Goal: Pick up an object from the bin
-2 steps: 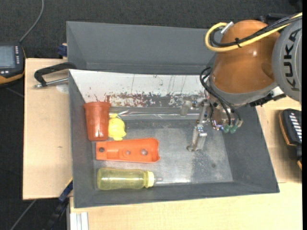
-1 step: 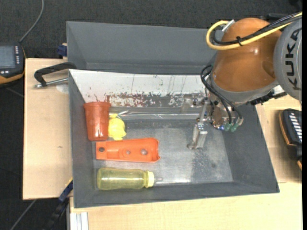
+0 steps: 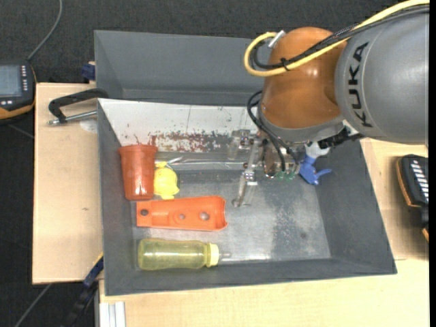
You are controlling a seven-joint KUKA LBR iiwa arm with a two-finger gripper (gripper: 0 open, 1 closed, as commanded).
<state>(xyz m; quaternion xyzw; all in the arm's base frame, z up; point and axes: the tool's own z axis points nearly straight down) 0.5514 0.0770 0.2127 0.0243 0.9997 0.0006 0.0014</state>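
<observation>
My gripper (image 3: 259, 177) hangs under the orange wrist cover, over bare bin floor right of the middle. Its jaws stand open and hold nothing; one slim metal finger (image 3: 242, 188) points down and to the left. A small blue plastic piece (image 3: 313, 170) lies just right of the gripper, against the right wall. An orange flat plastic tool (image 3: 181, 214) with holes lies to the lower left of the gripper, apart from it.
An orange-red cup (image 3: 138, 172) lies by the left wall with a yellow lump (image 3: 165, 182) beside it. Along the front wall, a yellow-green bottle (image 3: 177, 254) lies on its side. The arm covers the bin's upper right corner.
</observation>
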